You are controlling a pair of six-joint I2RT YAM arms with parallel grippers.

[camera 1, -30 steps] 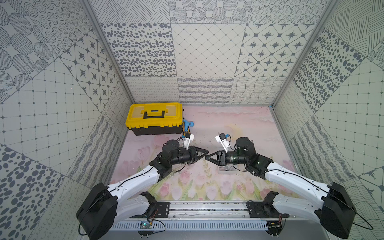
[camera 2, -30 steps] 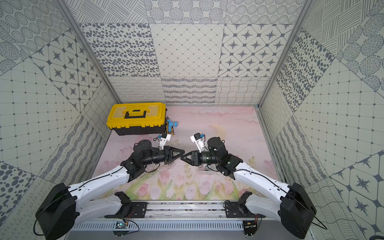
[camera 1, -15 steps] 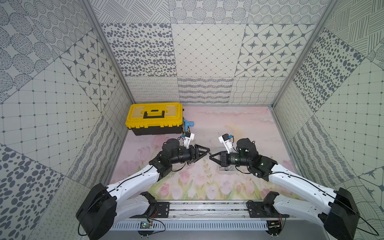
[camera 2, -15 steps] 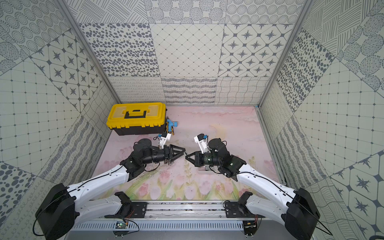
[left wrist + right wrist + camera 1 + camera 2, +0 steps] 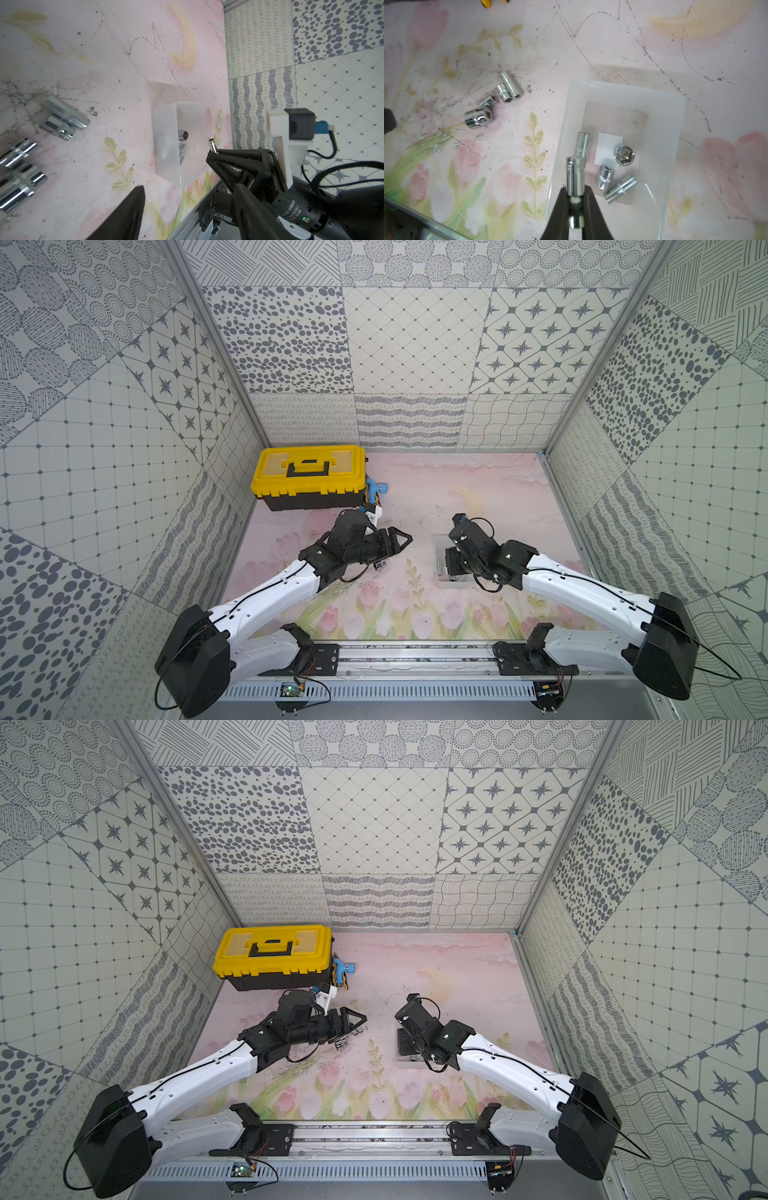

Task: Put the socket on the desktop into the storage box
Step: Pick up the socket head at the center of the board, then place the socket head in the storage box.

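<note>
One slim chrome socket [image 5: 574, 178] hangs over the clear plastic storage box [image 5: 675, 124].

This is a robot test cell in a lab. Printed pattern panels [image 5: 415, 344] held in aluminium corner posts [image 5: 216, 352] wall in a worktop [image 5: 478, 485] covered by a scratched flower-print mat. A left arm [image 5: 266, 597] and a right arm [image 5: 582, 593] are mounted on a rail [image 5: 415, 651] along the near edge, above a bare circuit board [image 5: 291, 689] and loose cables. A camera [image 5: 299, 124] rides the right wrist. A yellow toolbox [image 5: 309, 475] sits in the far left corner. Chrome sockets [image 5: 492, 101] lie loose beside a clear storage box [image 5: 675, 99].
</note>
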